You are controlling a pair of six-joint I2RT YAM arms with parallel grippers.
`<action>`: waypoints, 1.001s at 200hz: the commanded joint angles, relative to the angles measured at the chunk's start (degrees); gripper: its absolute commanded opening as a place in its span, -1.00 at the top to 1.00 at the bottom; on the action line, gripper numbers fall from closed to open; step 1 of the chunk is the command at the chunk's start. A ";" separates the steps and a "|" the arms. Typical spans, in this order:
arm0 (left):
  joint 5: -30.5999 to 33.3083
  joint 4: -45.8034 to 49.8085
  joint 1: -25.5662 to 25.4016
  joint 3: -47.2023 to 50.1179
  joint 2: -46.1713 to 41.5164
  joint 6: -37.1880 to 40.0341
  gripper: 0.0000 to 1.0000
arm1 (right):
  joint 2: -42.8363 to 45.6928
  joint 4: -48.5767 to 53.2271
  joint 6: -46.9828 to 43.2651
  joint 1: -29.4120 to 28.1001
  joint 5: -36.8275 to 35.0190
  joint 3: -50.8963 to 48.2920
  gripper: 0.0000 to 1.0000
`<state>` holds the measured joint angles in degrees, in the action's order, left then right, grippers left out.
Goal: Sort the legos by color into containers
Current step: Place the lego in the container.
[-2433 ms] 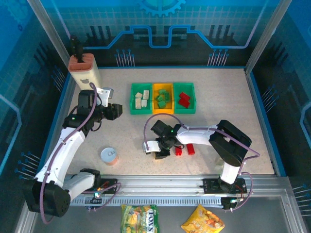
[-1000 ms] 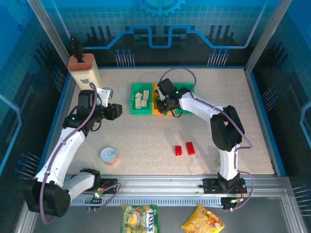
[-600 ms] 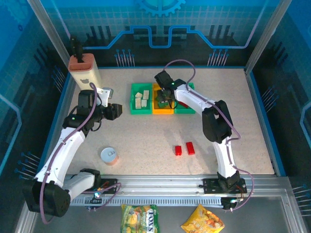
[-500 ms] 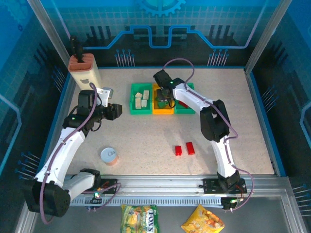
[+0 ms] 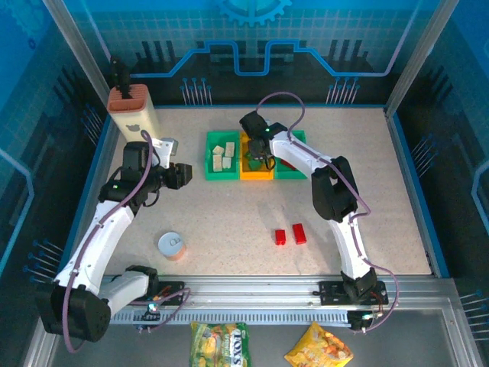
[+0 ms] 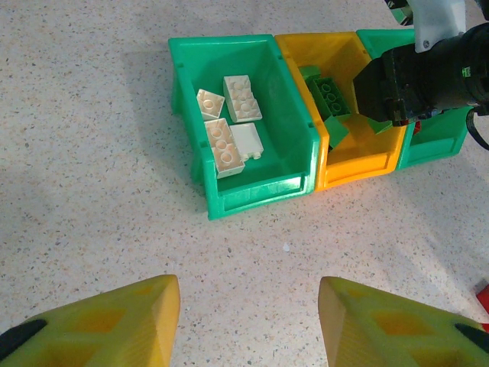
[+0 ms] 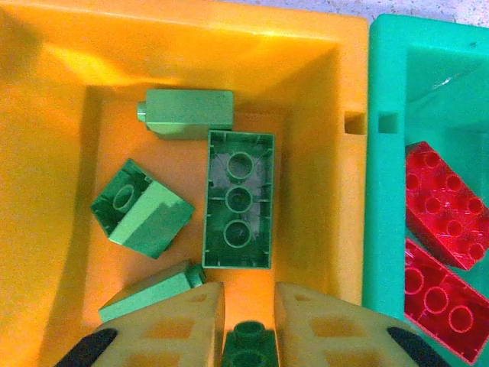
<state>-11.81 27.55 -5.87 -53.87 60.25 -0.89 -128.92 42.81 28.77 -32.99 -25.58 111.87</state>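
The right hand (image 7: 248,306) has brought a green lego (image 7: 246,348) over the orange tray (image 7: 191,19) and is now letting it go.

At the back of the table (image 5: 229,214), a left tray (image 5: 221,177), a middle tray (image 5: 256,177) and a right tray (image 5: 294,175) are standing side by side, each holding bricks (image 5: 223,156). Two loose bricks (image 5: 280,236) are lying before the right tray, well apart from it. A can (image 5: 171,245) is standing front left, a knife block (image 5: 134,113) back left.
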 commanded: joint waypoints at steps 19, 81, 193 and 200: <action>0.39 -0.04 -0.41 -0.36 -0.49 1.50 -0.04 | -1.27 2.11 0.77 0.01 -2.08 0.96 0.42; -0.04 -0.13 -0.37 -0.48 -0.48 1.34 -0.04 | 1.42 2.76 0.19 -0.33 -1.98 0.51 0.42; -0.95 -0.48 -0.43 -0.34 -0.40 0.89 -0.04 | 14.42 4.91 -5.10 -1.20 4.64 -12.39 0.40; -0.96 -0.47 -0.38 -0.36 -0.42 0.89 -0.04 | 15.83 4.41 -5.22 -1.32 5.05 -14.62 0.42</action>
<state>-11.86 27.55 -5.87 -53.87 60.25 -0.91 -118.58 46.54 24.91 -33.58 -22.31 102.28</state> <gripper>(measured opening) 0.519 0.301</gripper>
